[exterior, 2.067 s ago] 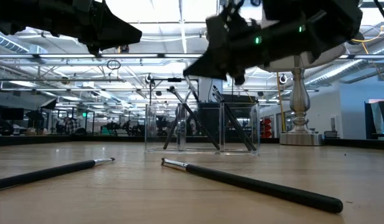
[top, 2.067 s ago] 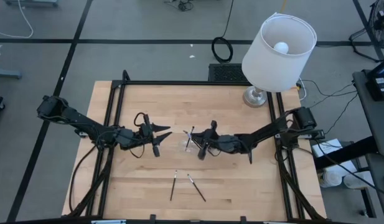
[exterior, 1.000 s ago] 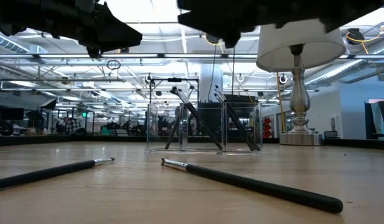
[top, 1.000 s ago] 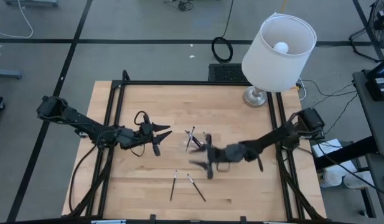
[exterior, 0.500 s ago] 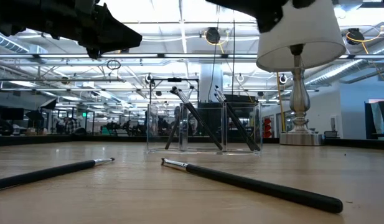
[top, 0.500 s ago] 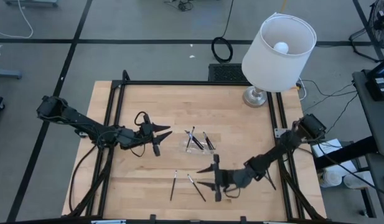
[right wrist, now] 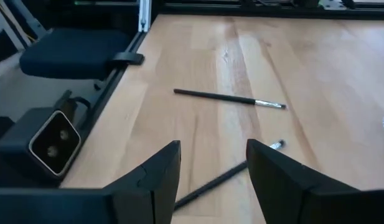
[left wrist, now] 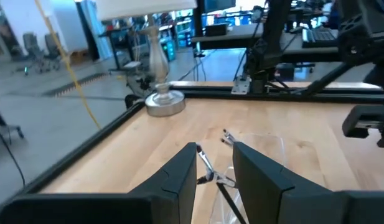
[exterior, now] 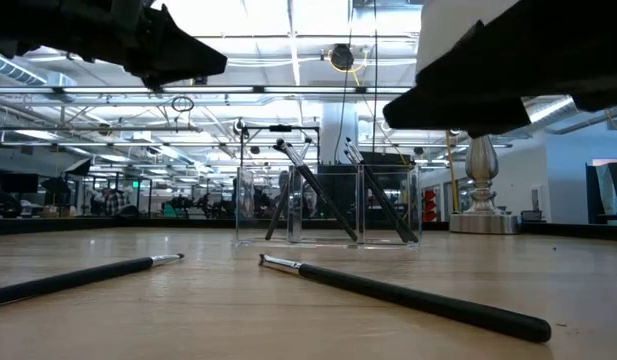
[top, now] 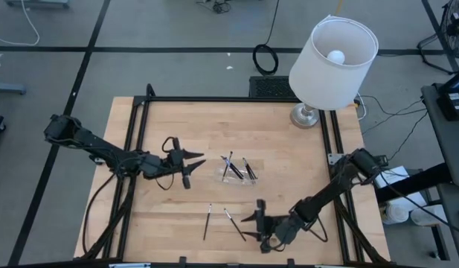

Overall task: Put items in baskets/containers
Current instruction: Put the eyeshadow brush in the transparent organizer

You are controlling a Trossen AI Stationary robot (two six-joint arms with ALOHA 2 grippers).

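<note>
Clear plastic tray (top: 236, 170) at desk centre is holding several sticks; I am swinging my right claw (top: 259, 223), fingers wide and empty, away to six o'clock beside two loose sticks (top: 233, 223). My left claw (top: 190, 168), open, is waiting at nine o'clock.

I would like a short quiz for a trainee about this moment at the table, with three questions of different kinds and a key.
1. True or false: the right gripper hangs over the clear tray.
2. How many sticks lie loose on the table, outside the tray?
3. The left gripper is: A) open, beside the tray; B) shut on a stick; C) under the lamp.

Key
1. False: it is open near the front edge, beside the right loose stick.
2. Two: that one and the left loose stick.
3. A
</note>
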